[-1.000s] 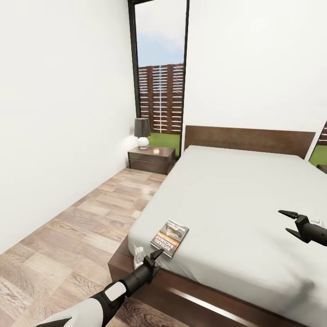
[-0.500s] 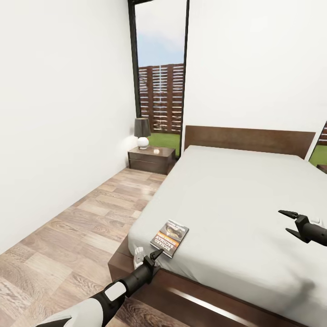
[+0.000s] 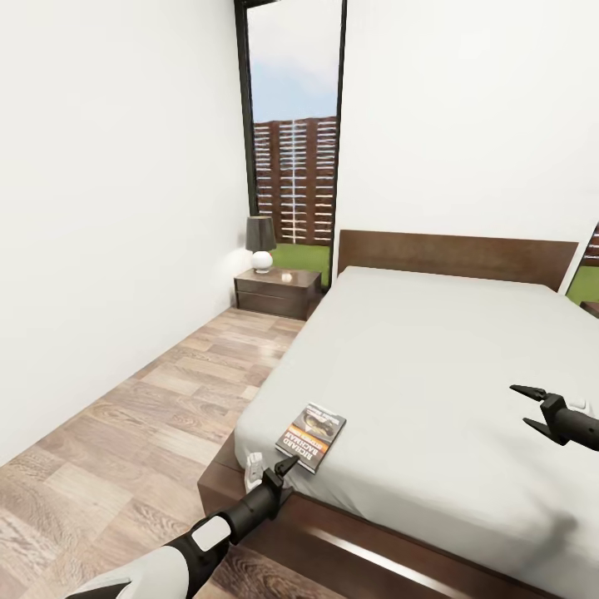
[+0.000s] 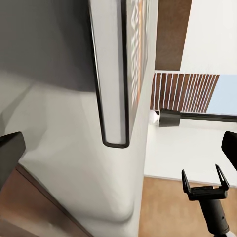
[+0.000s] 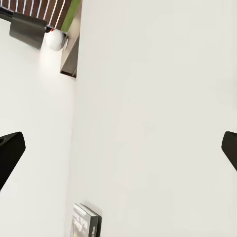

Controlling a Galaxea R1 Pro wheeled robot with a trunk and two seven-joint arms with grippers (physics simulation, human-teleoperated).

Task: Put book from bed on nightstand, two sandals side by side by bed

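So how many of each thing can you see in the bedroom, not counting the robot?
bed: 1
book: 1
nightstand: 2
lamp: 1
window: 2
Total: 7

A small thin paperback book (image 3: 312,436) with a dark photo cover, an orange band and white lettering lies flat and closed near the front left corner of a large bed (image 3: 433,366), at about 7 o'clock on its plain light-grey mattress, turned at a slant to the mattress edge. The bed has a dark brown wooden frame and a low flat headboard at 12 o'clock. A small low dark-brown wooden nightstand (image 3: 278,292) with two drawers stands on the brown wood-plank floor at about 10 o'clock of the bed, beside the headboard.
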